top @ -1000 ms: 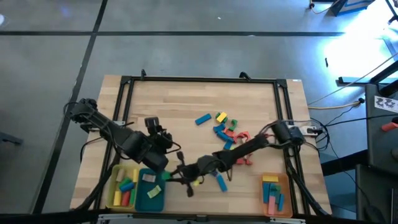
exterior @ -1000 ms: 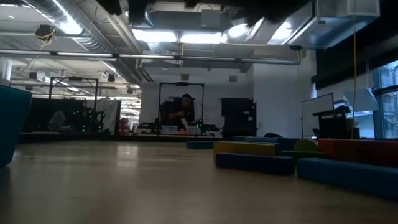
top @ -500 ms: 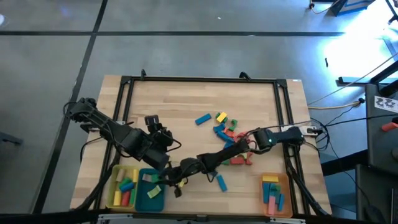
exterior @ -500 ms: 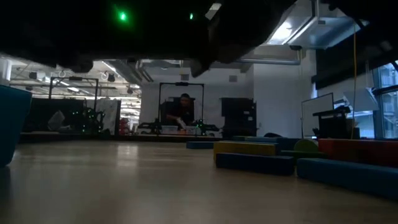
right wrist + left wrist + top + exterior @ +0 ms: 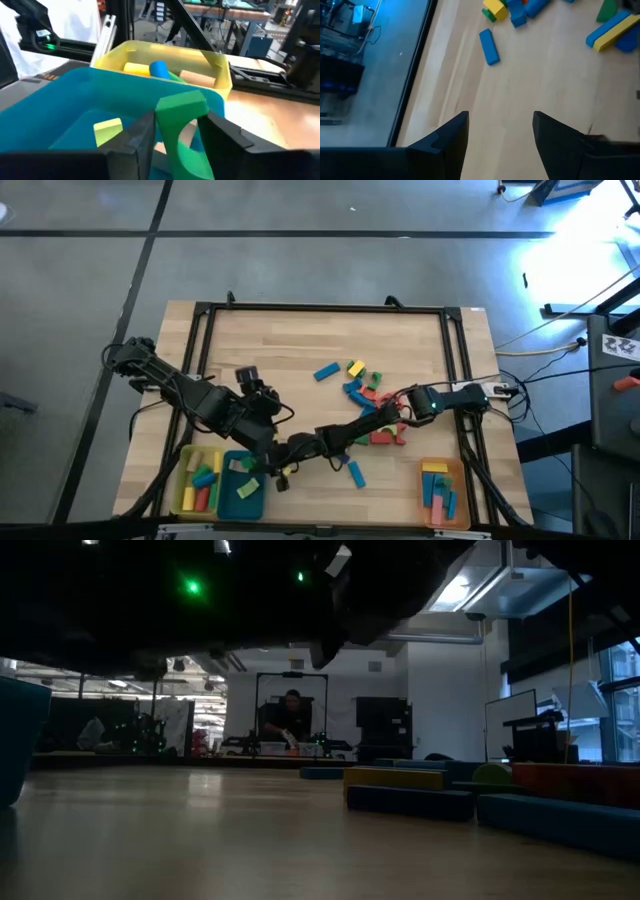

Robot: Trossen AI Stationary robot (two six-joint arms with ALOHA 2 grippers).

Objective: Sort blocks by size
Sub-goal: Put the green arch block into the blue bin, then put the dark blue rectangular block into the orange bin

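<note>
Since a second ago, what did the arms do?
The right tool moved down a little by the teal tray and now sits over it with a green arch between its parting fingers. The left tool stayed open and put, and the loose blocks stayed too.

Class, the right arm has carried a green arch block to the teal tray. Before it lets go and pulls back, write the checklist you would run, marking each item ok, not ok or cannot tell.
1. Green arch block sits between the right gripper fingers: ok.
2. Block is over the teal tray, not the yellow tray beyond it: ok.
3. Block has fully left the fingers: cannot tell; they stand close on both sides.
4. Landing spot is free: ok; only a yellow-green block lies there, off to one side.
5. Left gripper is open, empty, clear of the drop: ok.
6. Blocks left on the table: not ok, several unsorted.
</note>
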